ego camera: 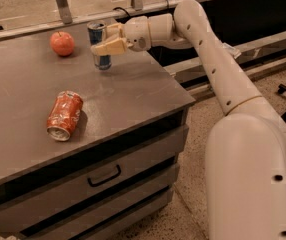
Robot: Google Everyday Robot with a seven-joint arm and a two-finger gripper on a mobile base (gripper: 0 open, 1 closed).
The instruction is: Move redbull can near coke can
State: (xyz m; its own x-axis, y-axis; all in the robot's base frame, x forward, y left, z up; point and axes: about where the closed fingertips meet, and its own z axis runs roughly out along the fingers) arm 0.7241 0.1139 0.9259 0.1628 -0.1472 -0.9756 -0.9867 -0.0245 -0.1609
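The redbull can [97, 34], slim, blue and silver, stands upright near the table's far edge. My gripper [106, 40] reaches in from the right and is shut on the can's middle, one tan finger [107, 47] across its front. The can's base is at or just above the tabletop. The coke can [64, 115], orange-red and dented, lies on its side at the front left of the table, its silver end towards the camera. It is well apart from the redbull can, nearer the camera and to the left.
A red-orange apple [62, 43] sits on the table just left of the redbull can. The grey table [133, 91] has drawers below, and its right edge is below my arm. A rail and metal posts run behind the table.
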